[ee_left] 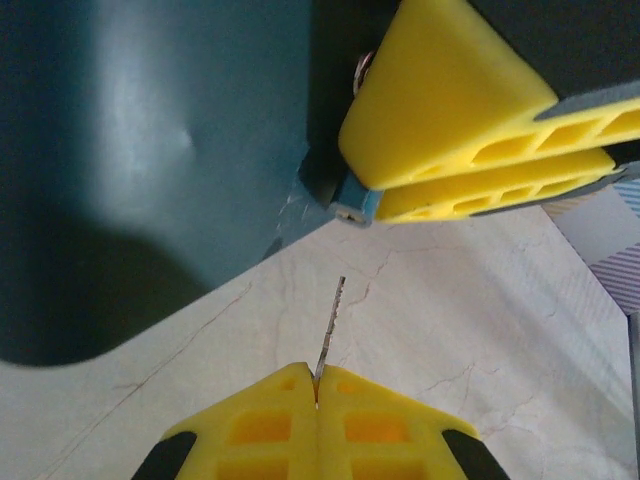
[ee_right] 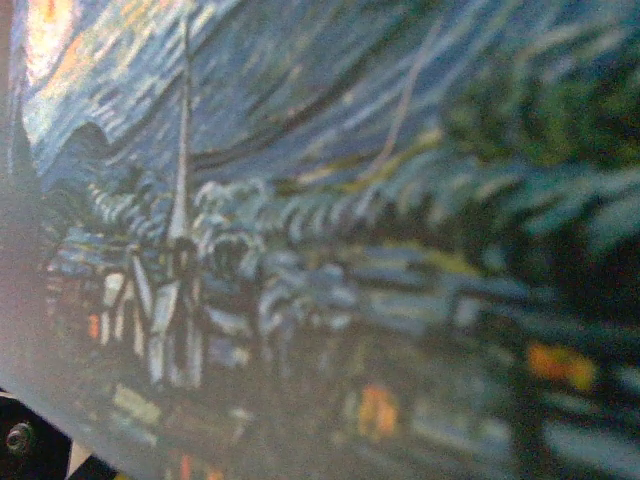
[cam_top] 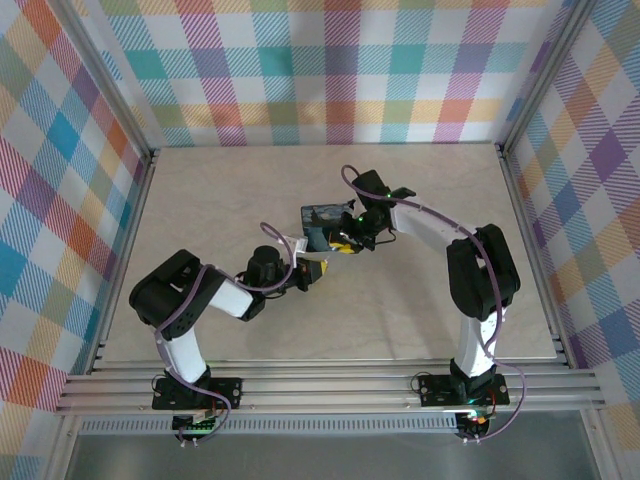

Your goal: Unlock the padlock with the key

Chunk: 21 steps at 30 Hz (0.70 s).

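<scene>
Silvery thin metal key (ee_left: 330, 325), pinched between my left jaws, points to twelve o'clock, short of the small blue padlock (cam_top: 322, 214) clamped in my right jaws at one o'clock; approached off-line, it could skid or bend.

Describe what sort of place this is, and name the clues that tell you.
Probably a robot test cell: a left arm and right arm bolted to aluminium rails, a marble-look tabletop, plaid backdrop walls around it.
</scene>
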Each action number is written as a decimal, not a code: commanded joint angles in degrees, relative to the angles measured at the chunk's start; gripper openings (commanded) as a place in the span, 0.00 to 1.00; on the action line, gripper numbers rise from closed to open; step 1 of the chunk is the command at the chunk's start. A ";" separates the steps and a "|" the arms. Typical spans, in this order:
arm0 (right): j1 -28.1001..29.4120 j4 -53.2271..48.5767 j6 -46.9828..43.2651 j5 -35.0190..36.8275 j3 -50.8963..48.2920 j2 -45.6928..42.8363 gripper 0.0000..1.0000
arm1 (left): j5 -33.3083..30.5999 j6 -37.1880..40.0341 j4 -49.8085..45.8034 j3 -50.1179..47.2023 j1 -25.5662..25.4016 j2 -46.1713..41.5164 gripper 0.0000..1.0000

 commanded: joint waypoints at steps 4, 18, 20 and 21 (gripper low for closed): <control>-0.40 -1.21 0.79 -4.55 1.63 -2.23 0.00 | -0.02 0.12 5.29 2.38 -0.85 2.58 0.00; -1.53 -0.85 -0.77 -5.91 0.32 -2.75 0.00 | 1.25 -2.05 7.75 2.20 -0.65 2.35 0.00; -1.52 -0.64 -0.86 -5.94 -0.01 -2.76 0.00 | 1.34 -2.32 7.63 2.38 -0.60 2.31 0.00; -1.52 -0.45 -0.82 -6.07 -0.25 -2.86 0.00 | 1.34 -2.49 7.69 2.47 -0.58 2.25 0.00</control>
